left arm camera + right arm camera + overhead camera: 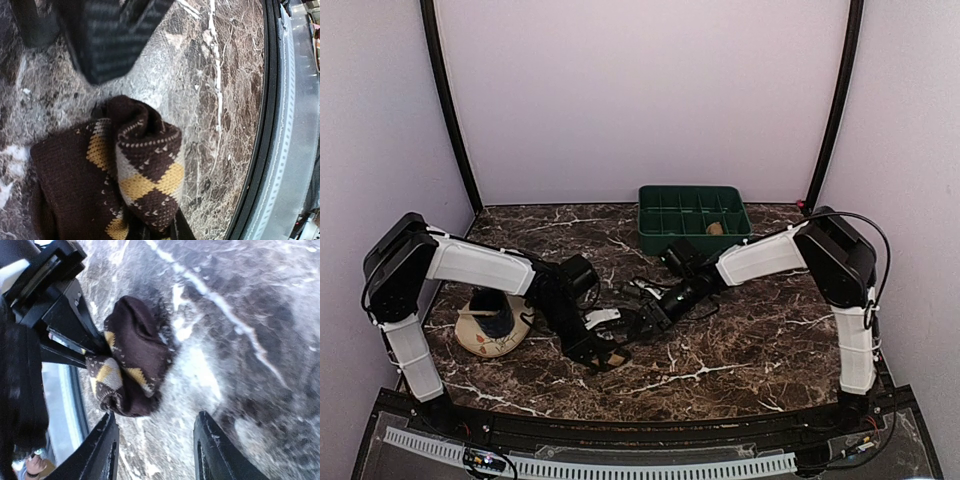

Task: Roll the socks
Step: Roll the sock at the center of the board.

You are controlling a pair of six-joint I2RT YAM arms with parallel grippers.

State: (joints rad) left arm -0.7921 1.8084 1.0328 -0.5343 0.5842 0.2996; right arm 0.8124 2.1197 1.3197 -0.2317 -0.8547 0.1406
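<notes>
Socks point(145, 170) in brown, mustard-yellow and cream diamond check, bunched into a loose half-roll on the marble desk point(740, 340), near the front rim point(272, 125) and between the two arms. Lie pinched at one edge by the left tool point(603, 345), clenched on the fabric. Face the right tool point(155, 417), released, fingers apart with only bare stone between, just beside the bundle and not touching it. Likely hazard: unrolling of the curl, with a single pinch on it and nothing pressing down the outer fold. Could spring open if tugged sideways, or slide toward the rim under a careless push. Little room between the tools, hence the risk of a knock on closing in. Flat unrolled part alongside the curl, apt to drag or snag and pull the roll apart.
</notes>
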